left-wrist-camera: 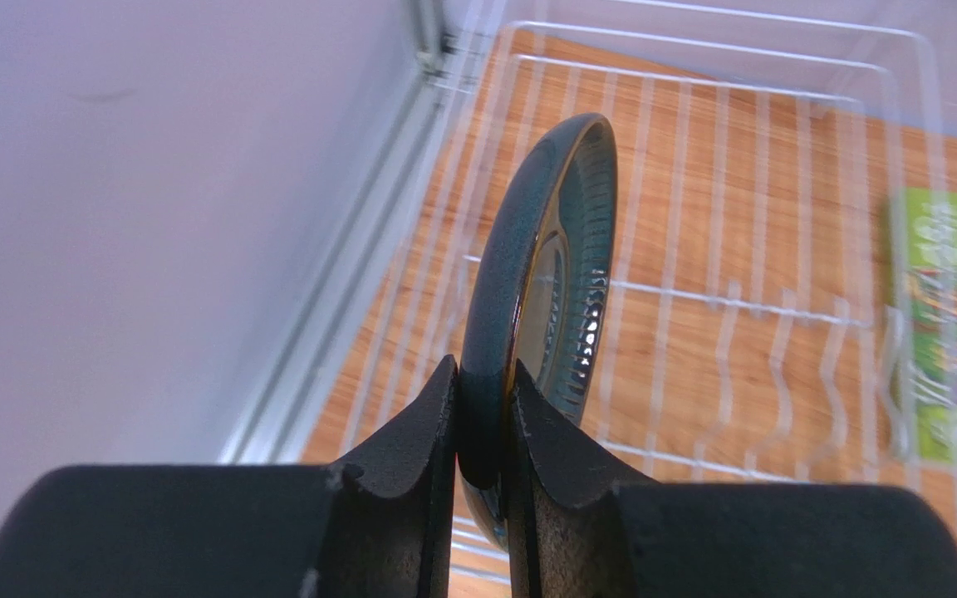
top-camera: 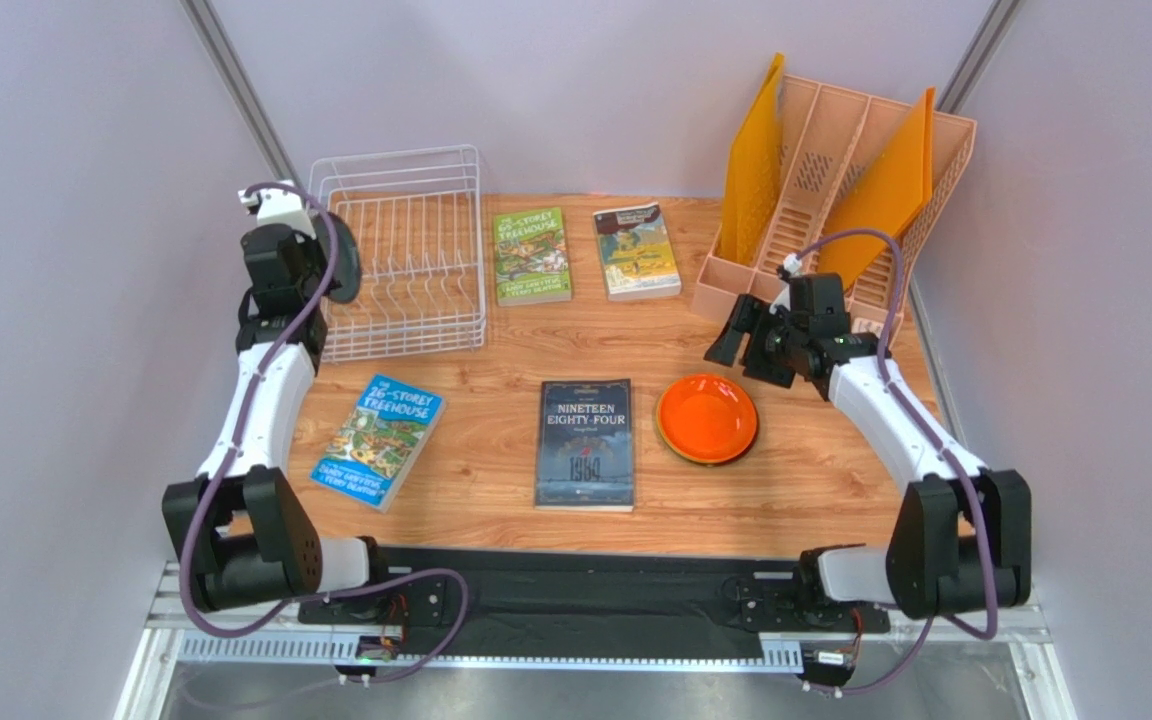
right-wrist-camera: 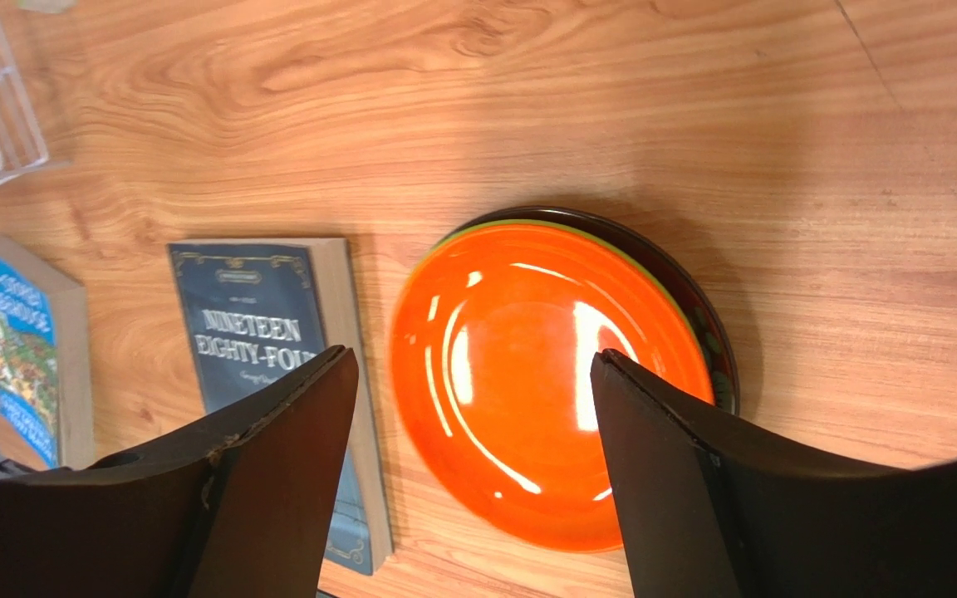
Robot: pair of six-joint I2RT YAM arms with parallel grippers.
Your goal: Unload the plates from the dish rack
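Observation:
My left gripper (top-camera: 324,279) is shut on the rim of the dark teal-grey plate (left-wrist-camera: 544,287), holding it upright and edge-on at the left side of the white wire dish rack (top-camera: 405,248). The rack's wires (left-wrist-camera: 746,299) show behind the plate, and no other plate shows in the rack. The orange plate (top-camera: 707,417) lies on the table right of centre, stacked on a lime green plate and the dark red plate (right-wrist-camera: 711,327), of which only rims show. My right gripper (right-wrist-camera: 474,359) is open and empty, hovering above the orange plate (right-wrist-camera: 546,374), also in the top view (top-camera: 755,338).
The book Nineteen Eighty-Four (top-camera: 585,443) lies just left of the plate stack. A Treehouse book (top-camera: 378,438) lies front left, and two more books (top-camera: 531,255) (top-camera: 636,251) lie right of the rack. The peach slotted organizer (top-camera: 838,188) stands back right.

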